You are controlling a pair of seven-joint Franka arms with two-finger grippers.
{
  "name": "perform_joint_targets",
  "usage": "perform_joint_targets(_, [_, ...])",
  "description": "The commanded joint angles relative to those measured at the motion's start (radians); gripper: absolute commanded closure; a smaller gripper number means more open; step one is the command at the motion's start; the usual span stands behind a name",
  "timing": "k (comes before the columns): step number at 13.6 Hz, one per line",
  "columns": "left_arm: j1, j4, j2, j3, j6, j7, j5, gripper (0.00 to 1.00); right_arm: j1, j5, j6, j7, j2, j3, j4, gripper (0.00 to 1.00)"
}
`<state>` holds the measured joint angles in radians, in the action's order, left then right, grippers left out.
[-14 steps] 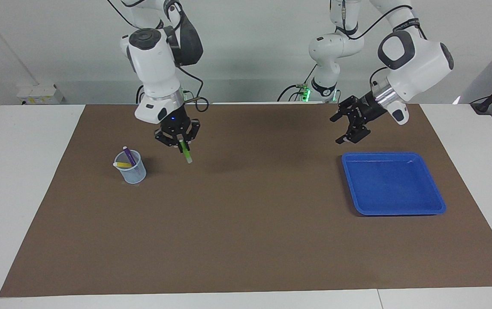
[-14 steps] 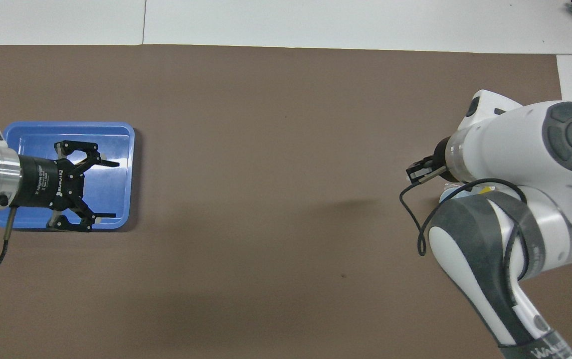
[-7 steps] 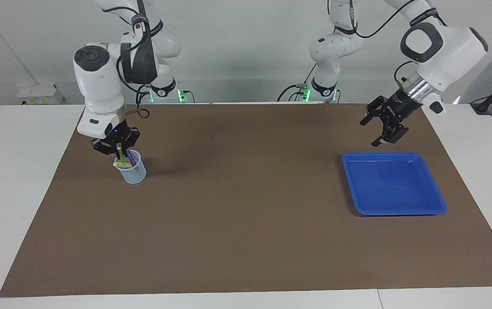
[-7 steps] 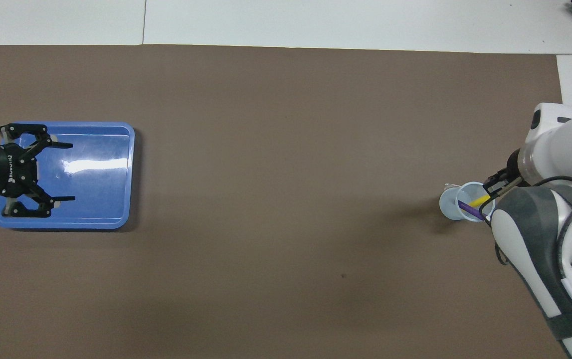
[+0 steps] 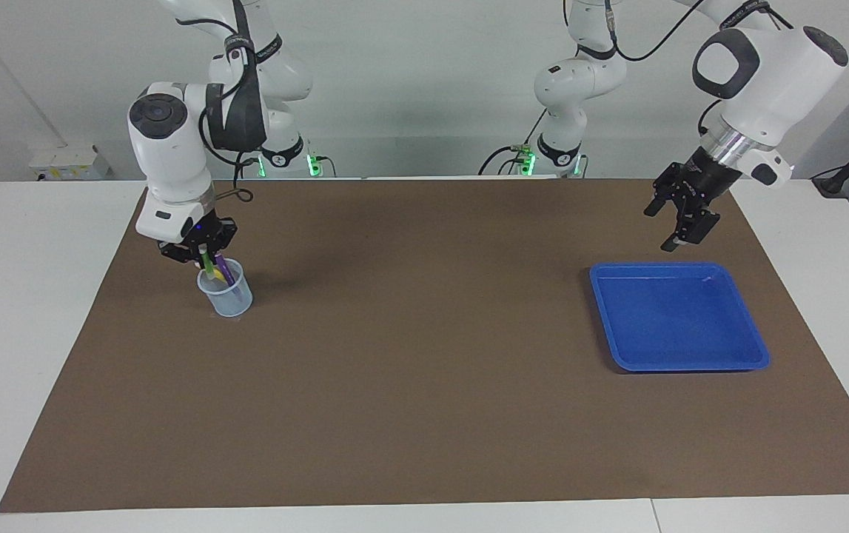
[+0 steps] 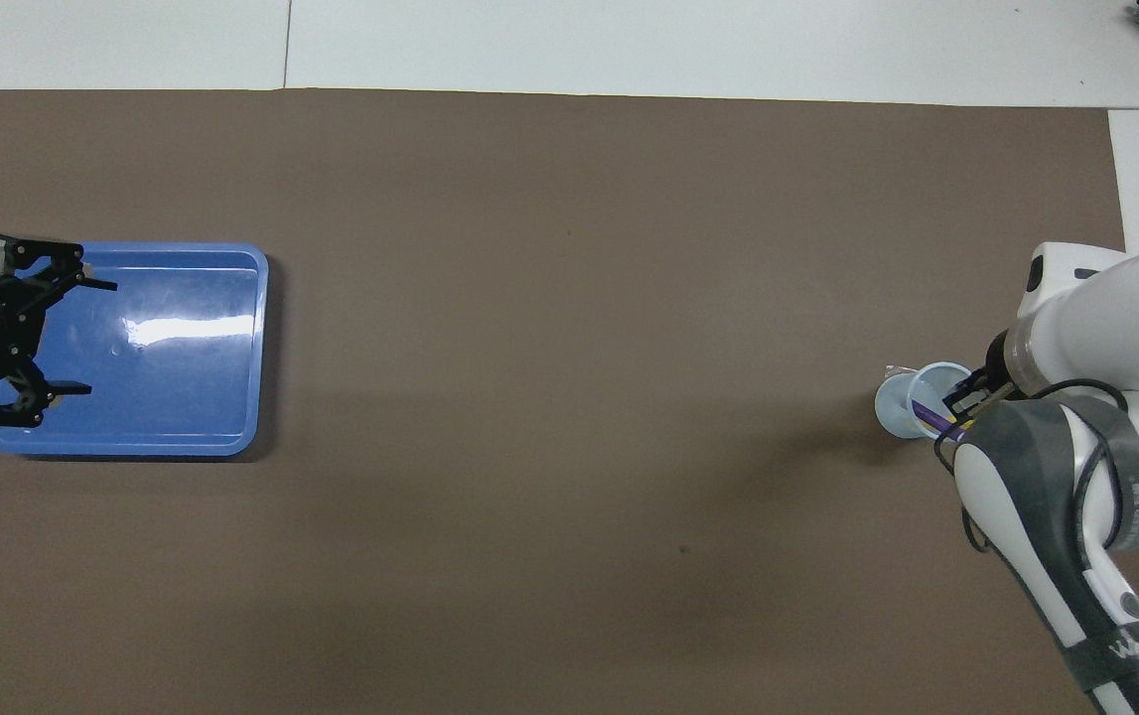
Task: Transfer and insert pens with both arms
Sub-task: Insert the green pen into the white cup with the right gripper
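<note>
— Pinching the green pen (image 5: 206, 260), that's the right gripper (image 5: 203, 254), fingers clamped together on its upper end, directly over the cup (image 5: 226, 295).

— Which way's the pen pointing?

— Long axis near upright, slight tilt, lower end down inside the cup, top end up in the fingers. Can't tell which end has the cap.

— Other pens?

— Purple pen (image 5: 224, 270) already in the cup, leaning, top end poking above the rim toward the robots. Yellow pen (image 5: 212, 282) in there too, lying lower at a slant across the inside. From overhead you only catch a bit of purple (image 6: 926, 413) at the cup's mouth (image 6: 912, 412), rest hidden by the right arm's wrist.

— Where's the cup?

— On the brown mat (image 5: 424, 370), toward the right arm's end of the table, fairly near the robots.

— And the left one?

— Left gripper (image 5: 683, 226) has its fingers wide apart, nothing in them. Hangs in the air over the blue tray (image 5: 679, 318), pointing down at a slant. Tray sits toward the left arm's end, well apart from the cup. Left arm is moving.
</note>
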<state>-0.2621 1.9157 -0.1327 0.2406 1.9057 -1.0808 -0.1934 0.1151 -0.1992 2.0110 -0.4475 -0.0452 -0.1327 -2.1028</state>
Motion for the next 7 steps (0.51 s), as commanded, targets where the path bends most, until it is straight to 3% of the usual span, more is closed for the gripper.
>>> perform_joint_targets(1, [0.088, -0.096, 0.024, -0.111, -0.069, 0.279, 0.109, 0.00, 0.009, -0.009, 0.025, 0.007, -0.031, -0.012, -0.043, 0.30])
perform_joint_targets(2, [0.107, -0.131, 0.025, -0.141, -0.106, 0.411, 0.127, 0.00, 0.008, -0.009, 0.025, 0.006, -0.030, -0.012, -0.042, 0.00])
perform_joint_targets(5, [0.158, -0.225, 0.038, -0.181, -0.206, 0.721, 0.199, 0.00, 0.005, 0.009, 0.023, 0.036, -0.015, -0.013, 0.003, 0.00])
perform_joint_targets(7, [0.194, -0.267, 0.039, -0.190, -0.261, 0.809, 0.236, 0.00, 0.005, 0.091, -0.015, 0.044, -0.018, -0.015, 0.045, 0.00])
